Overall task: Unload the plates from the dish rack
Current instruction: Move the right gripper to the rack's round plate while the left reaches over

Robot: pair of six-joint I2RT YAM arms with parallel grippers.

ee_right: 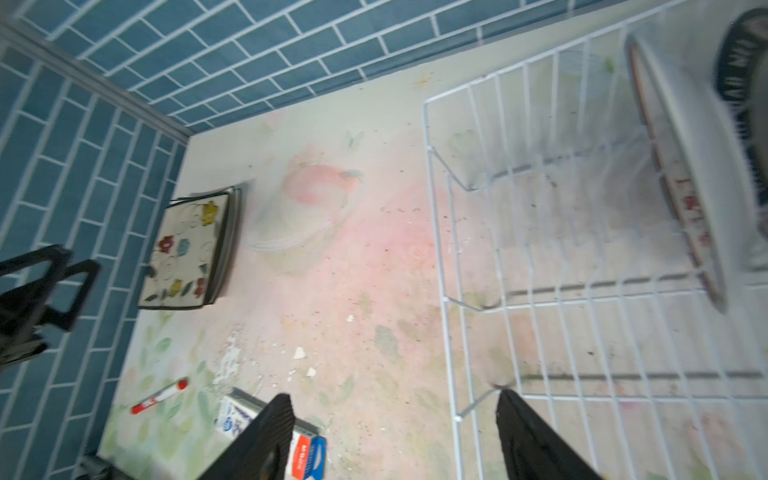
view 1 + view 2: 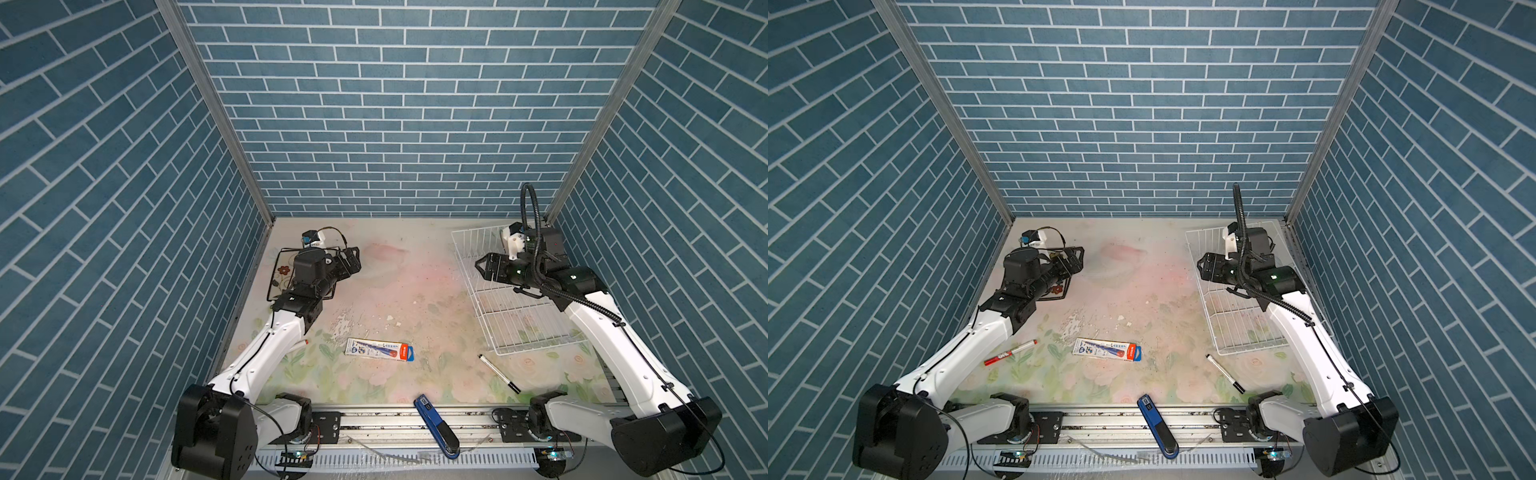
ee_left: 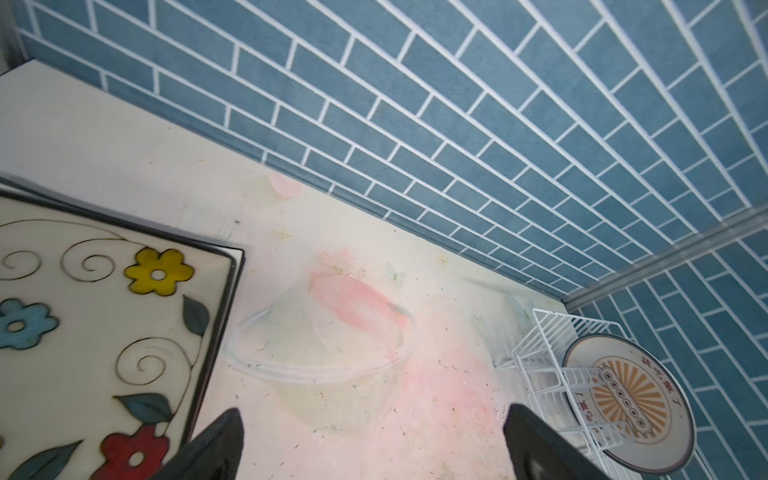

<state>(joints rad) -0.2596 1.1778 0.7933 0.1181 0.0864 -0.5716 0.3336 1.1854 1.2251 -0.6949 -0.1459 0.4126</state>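
A stack of square black-rimmed plates (image 3: 95,332) lies at the far left of the table, the flowered one on top (image 1: 187,249). My left gripper (image 3: 374,444) hovers open just past its right edge (image 2: 353,259), nothing between its fingers. The white wire dish rack (image 2: 473,291) sits at the far right. A round plate with an orange sunburst centre (image 3: 627,399) stands in the rack's far end, seen edge-on in the right wrist view (image 1: 685,199). Beside it shows a dark lettered rim (image 1: 739,70). My right gripper (image 1: 395,432) is open above the rack's left rim (image 2: 480,266) and holds nothing.
A blue-and-red pen box (image 2: 380,350) lies mid-table, a black marker (image 2: 498,373) near the rack's front corner, a red marker (image 2: 1010,352) by the left arm. A blue stapler-like tool (image 2: 436,426) rests on the front rail. What looks like a clear bowl (image 3: 320,353) sits near the back.
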